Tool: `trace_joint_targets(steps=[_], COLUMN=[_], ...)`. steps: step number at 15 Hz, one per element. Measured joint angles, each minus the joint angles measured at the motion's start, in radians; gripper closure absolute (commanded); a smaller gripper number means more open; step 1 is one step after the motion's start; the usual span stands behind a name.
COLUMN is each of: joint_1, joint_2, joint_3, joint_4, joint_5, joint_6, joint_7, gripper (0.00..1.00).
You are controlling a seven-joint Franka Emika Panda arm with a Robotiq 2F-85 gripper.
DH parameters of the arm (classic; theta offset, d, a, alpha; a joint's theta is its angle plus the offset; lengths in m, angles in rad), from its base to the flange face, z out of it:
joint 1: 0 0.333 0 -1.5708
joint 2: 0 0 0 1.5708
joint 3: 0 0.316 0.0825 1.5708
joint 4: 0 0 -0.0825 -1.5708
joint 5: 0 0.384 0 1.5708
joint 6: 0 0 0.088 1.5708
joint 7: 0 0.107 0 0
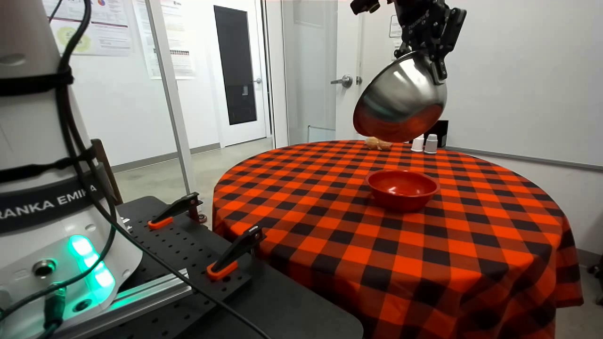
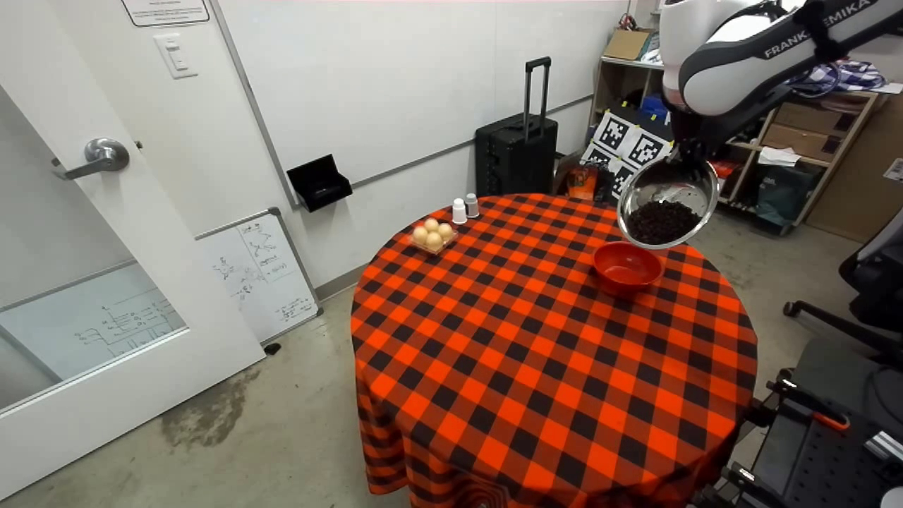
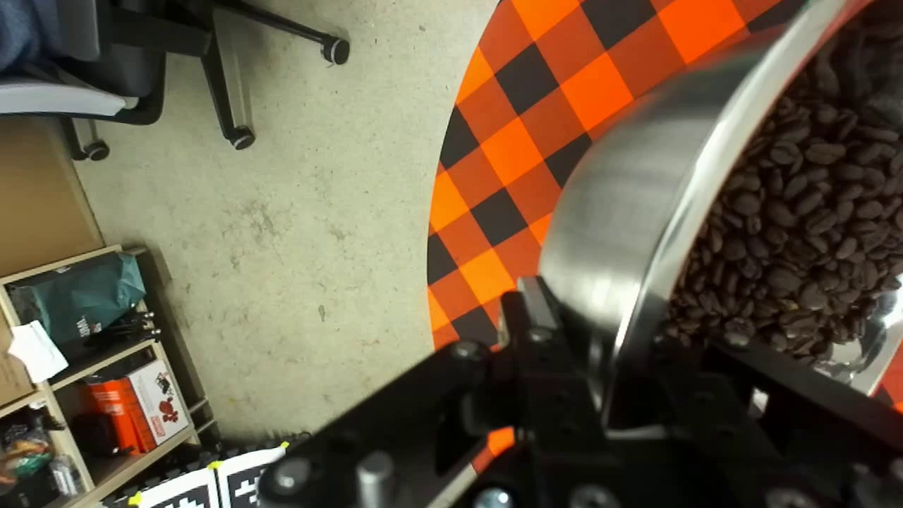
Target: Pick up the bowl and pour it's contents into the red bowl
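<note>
The shiny steel bowl (image 1: 400, 96) is in the air, strongly tilted, and also shows in an exterior view (image 2: 674, 189). Dark brown coffee beans (image 2: 662, 222) lie inside it, gathered toward its lowered side. My gripper (image 1: 437, 68) is shut on the bowl's rim. In the wrist view my gripper (image 3: 589, 339) has one finger outside the steel wall (image 3: 635, 190) and the other on the bean side. The glossy red bowl (image 1: 403, 195) stands upright on the table below the steel bowl. No beans show in the red bowl (image 2: 612, 279) in an exterior view.
A round table with a red and black checked cloth (image 1: 325, 207) carries the red bowl. A pack of eggs (image 2: 433, 240) and two small shakers (image 2: 459, 212) stand at its edge. Black clamps (image 1: 238, 252) sit on the robot's mounting bench. A chair (image 3: 162, 42) stands on the floor nearby.
</note>
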Motion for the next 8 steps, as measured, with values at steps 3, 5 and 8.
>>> trace_joint_targets(steps=[3, 5, 8], joint_1=[-0.001, -0.001, 0.001], joint_2=[0.037, 0.057, 0.082], joint_3=[-0.007, -0.015, -0.021], joint_4=[0.030, 0.045, 0.068], joint_5=[0.000, -0.001, -0.016], joint_6=[-0.008, -0.016, -0.038], joint_7=[0.017, 0.034, 0.084], gripper=[0.98, 0.98, 0.98])
